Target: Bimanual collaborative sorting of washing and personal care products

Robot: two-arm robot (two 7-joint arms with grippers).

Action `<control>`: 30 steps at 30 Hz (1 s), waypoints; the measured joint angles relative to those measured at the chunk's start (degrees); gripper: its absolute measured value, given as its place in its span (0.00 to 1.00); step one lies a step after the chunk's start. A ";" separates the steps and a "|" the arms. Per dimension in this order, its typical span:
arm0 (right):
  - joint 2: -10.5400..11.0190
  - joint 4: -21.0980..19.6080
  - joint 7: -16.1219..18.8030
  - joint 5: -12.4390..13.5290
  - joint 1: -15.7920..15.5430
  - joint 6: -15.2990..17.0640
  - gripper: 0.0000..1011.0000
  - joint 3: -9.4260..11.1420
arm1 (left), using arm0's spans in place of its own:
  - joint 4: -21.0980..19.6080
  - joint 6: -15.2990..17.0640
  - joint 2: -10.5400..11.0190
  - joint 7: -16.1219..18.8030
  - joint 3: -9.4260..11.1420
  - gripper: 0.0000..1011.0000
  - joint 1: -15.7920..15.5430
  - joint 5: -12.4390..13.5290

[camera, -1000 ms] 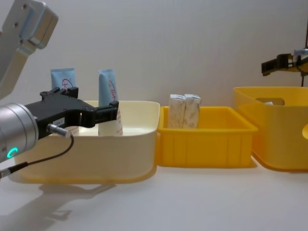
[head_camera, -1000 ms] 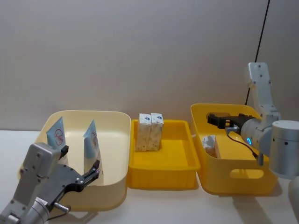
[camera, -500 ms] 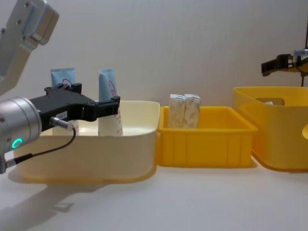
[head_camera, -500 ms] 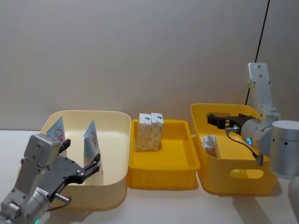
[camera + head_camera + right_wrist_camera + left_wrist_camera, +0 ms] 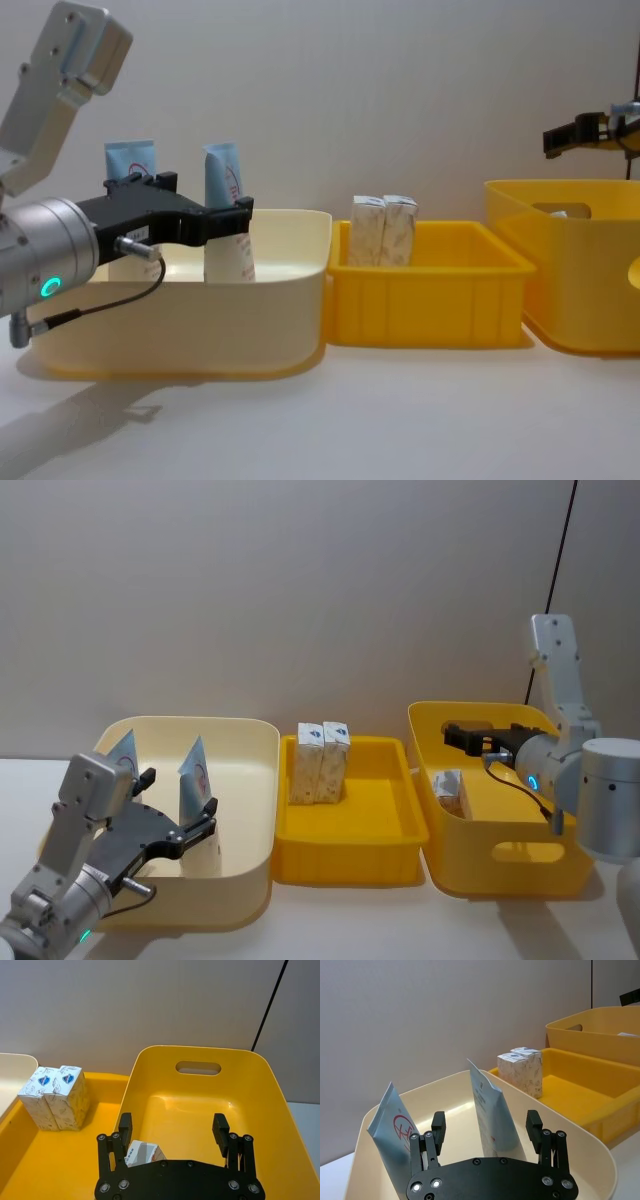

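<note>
Two light-blue-and-white tubes stand upright in the cream bin on the left. My left gripper hovers open over that bin's near side. In the left wrist view its fingers straddle the right-hand tube, which stands just beyond them, untouched. Two beige patterned cartons stand side by side in the middle yellow tray. A third carton lies in the right yellow bin. Above that bin my right gripper hangs open and holds nothing.
The three containers sit in a row close to a grey wall. White tabletop runs in front of them. A black cable hangs behind the right arm. The right bin has handle cut-outs.
My left gripper has moved forward over the cream bin, closing in on the right-hand tube. The right arm and all products have stayed put.
</note>
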 joint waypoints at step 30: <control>0.00 -0.01 0.00 0.00 0.00 0.00 0.99 0.00 | 3.09 -0.87 -1.09 -1.28 -0.22 0.99 -1.97 -0.04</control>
